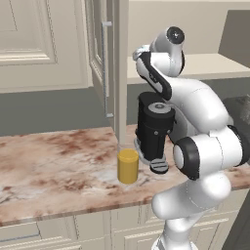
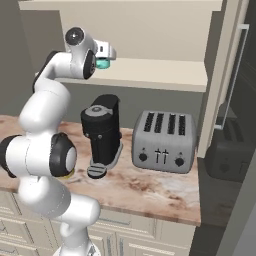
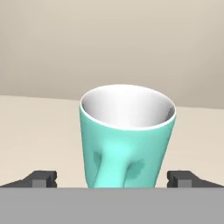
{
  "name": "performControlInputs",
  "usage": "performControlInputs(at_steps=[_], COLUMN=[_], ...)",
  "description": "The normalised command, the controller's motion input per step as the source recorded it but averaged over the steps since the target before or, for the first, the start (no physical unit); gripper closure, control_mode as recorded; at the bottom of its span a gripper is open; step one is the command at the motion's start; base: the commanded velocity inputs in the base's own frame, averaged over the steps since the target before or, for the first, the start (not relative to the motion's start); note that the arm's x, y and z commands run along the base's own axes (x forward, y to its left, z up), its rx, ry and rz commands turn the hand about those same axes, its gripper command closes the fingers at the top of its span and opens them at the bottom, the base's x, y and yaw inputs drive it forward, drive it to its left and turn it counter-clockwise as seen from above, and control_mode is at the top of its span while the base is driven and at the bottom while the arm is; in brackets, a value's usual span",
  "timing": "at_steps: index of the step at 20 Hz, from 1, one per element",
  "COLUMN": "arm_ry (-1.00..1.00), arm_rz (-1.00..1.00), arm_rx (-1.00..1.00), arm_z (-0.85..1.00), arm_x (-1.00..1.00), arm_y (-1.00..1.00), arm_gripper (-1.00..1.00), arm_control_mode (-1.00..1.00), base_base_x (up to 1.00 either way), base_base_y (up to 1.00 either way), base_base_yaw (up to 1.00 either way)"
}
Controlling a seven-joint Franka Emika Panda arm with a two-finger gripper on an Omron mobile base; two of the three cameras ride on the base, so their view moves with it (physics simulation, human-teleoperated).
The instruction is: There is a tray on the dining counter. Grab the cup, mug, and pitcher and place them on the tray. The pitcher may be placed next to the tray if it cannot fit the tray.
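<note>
In the left base view the cup [image 1: 128, 166] stands on the marbled table [image 1: 53, 166] just left of the black coffee machine [image 1: 154, 131]. In the right base view the mug [image 2: 102, 63] sits on a cream shelf [image 2: 160, 72] above the coffee machine, right at the tip of the raised hand, with a toaster [image 2: 164, 141] right of the machine. In the hand view the mug, handle facing the camera, stands upright between the jaws [image 3: 113, 178], which are spread wide on either side and not touching it.

marbled worktop [image 1: 53, 161], cup [image 1: 128, 166], coffee machine [image 1: 154, 129], toaster [image 2: 163, 141]
</note>
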Motion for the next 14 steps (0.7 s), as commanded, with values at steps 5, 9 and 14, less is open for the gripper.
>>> performControlInputs(at_steps=[5, 9, 14], arm_ry=[0.02, 0.0, -0.01], arm_rz=[0.0, 0.0, 0.0], arm_rx=[0.0, 0.0, 0.0], arm_z=[0.0, 0.0, -0.05], arm_x=[0.08, 0.04, 0.09], arm_y=[0.01, 0.0, 0.0], arm_gripper=[-1.0, -1.0, -1.0], arm_control_mode=[-1.0, -1.0, -1.0], base_base_x=[0.0, 0.0, 0.0], base_base_y=[0.0, 0.0, 0.0], base_base_yaw=[0.0, 0.0, 0.0])
